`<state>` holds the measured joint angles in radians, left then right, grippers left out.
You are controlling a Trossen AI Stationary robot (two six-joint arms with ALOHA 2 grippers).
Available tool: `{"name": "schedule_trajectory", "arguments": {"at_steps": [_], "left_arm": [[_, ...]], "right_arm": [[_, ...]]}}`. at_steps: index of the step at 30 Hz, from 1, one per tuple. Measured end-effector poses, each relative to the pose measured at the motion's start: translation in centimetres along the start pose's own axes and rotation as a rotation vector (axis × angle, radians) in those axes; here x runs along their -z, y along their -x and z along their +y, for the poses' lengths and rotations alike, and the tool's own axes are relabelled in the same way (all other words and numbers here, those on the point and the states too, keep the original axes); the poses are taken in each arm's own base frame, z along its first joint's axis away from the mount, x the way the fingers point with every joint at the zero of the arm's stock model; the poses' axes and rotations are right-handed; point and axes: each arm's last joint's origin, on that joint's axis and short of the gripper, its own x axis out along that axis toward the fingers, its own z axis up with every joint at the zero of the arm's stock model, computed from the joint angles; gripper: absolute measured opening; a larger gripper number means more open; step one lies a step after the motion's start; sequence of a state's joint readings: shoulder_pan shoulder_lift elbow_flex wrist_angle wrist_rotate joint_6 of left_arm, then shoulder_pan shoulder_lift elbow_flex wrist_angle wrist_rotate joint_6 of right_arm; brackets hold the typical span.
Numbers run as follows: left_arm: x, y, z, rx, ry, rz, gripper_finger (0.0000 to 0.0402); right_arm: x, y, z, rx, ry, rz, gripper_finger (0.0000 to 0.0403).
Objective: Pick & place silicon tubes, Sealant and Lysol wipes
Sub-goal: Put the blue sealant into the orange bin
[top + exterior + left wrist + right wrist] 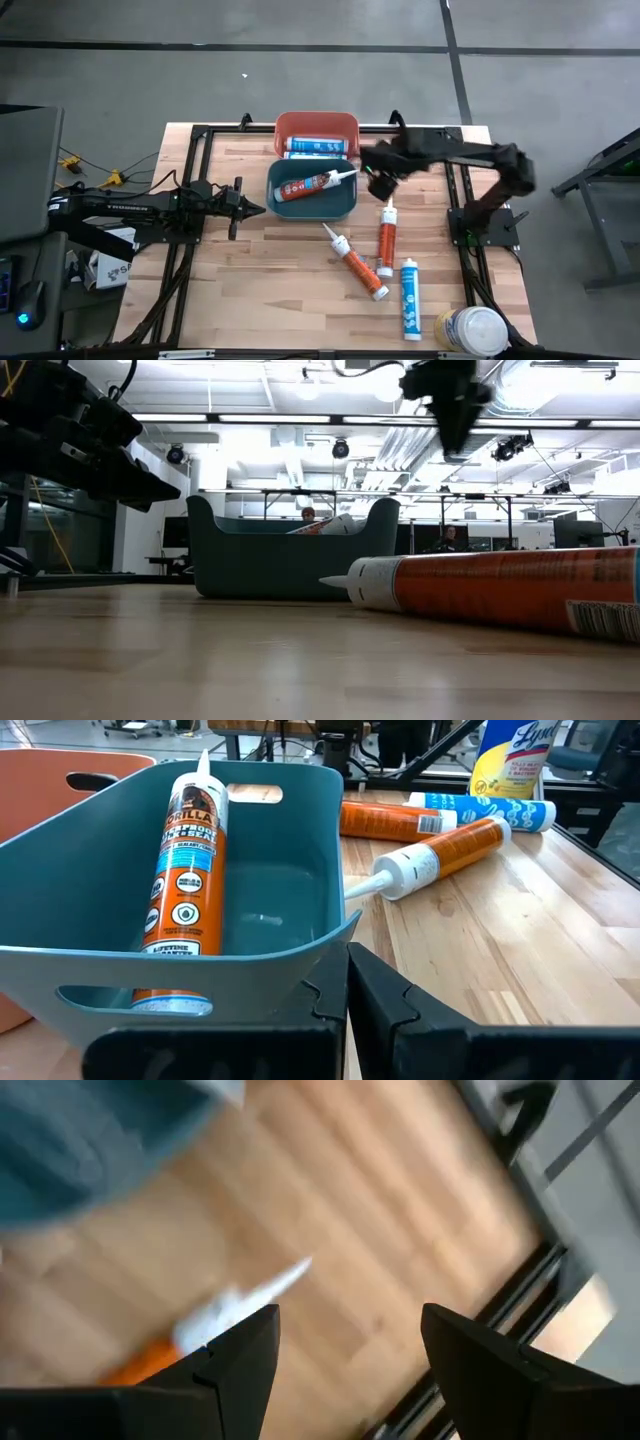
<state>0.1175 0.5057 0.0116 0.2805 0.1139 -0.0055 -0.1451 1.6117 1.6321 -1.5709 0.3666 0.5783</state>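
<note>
A teal bin (310, 190) in the middle of the table holds one orange sealant tube (185, 870). A red bin (317, 130) behind it holds two blue tubes (315, 146). Two orange tubes (385, 238) (355, 262) and a blue tube (409, 298) lie flat on the table. The Lysol wipes canister (472, 330) stands at the near right corner. My right gripper (345, 1370) is open and empty, above the table to the right of the teal bin, over an orange tube's nozzle (270, 1285). My left gripper (252, 208) is shut, just left of the teal bin.
A black frame (200, 135) runs around the table's edges. The right arm's base (485, 215) stands on the right side. Bare wood lies in front of the teal bin, toward the near left.
</note>
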Motion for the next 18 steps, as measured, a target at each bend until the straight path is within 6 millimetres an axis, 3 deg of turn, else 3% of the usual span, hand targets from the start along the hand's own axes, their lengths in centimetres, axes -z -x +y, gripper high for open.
{"name": "schedule_trajectory", "arguments": {"at_steps": [9, 18], "left_arm": [[0.0, 0.0, 0.0, -0.001, 0.000, 0.000, 0.0000], [0.0, 0.0, 0.0, -0.001, 0.000, 0.000, 0.0000]], "right_arm": [[9.2, -2.1, 2.3, -0.076, -0.164, 0.199, 0.0243], [14.6, -4.5, 6.4, -0.162, -0.260, 0.367, 0.0243]]}}
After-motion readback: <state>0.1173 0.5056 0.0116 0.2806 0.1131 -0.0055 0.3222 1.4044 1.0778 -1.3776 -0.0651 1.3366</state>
